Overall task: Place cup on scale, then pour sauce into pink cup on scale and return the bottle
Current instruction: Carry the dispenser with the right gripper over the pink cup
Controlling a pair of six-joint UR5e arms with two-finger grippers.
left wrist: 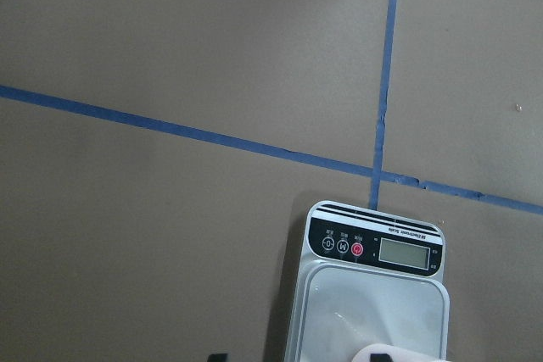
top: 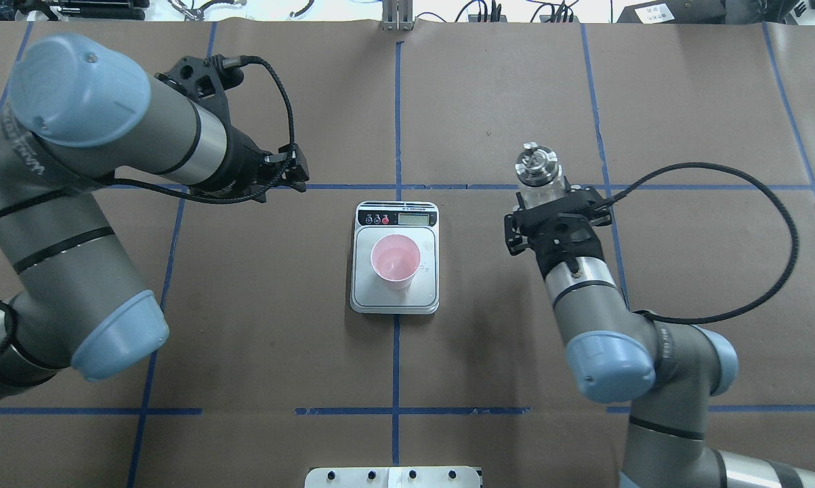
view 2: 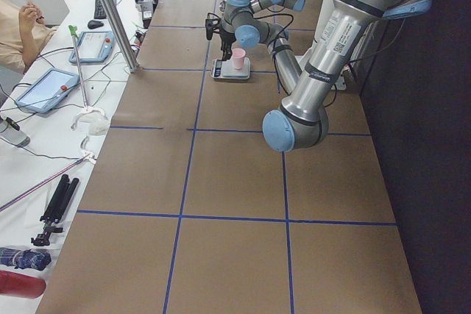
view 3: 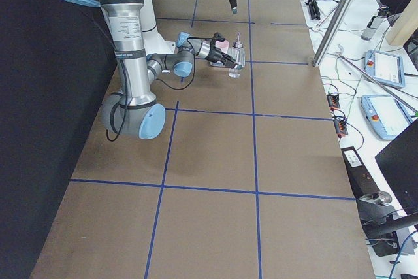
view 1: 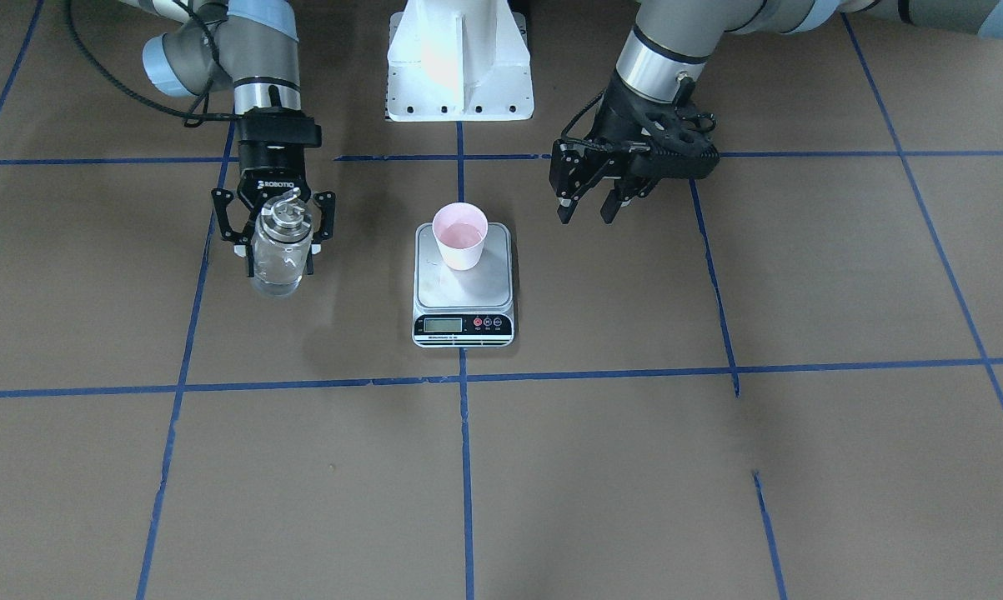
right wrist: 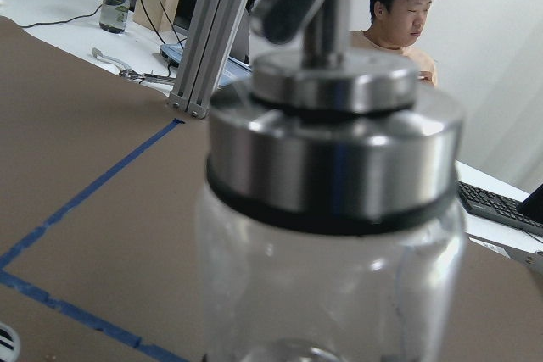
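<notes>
Pink cup (view 1: 460, 236) is standing upright on the steel platform of the digital kitchen scale (view 1: 434, 292), toward its rear edge and away from the display. Clear sauce (view 1: 461, 237) is showing low inside the cup. The scale is sitting at mid-table (view 1: 718, 467) on a blue tape line. Glass bottle (view 1: 281, 250) is upright well off to my right of the scale, and my right pincer (view 1: 279, 265) is gripping it on both sides below the metal spout cap. Its base is clear of the table. My left pincer (view 1: 586, 215) is hanging wide and empty, near the scale but not touching it.
</notes>
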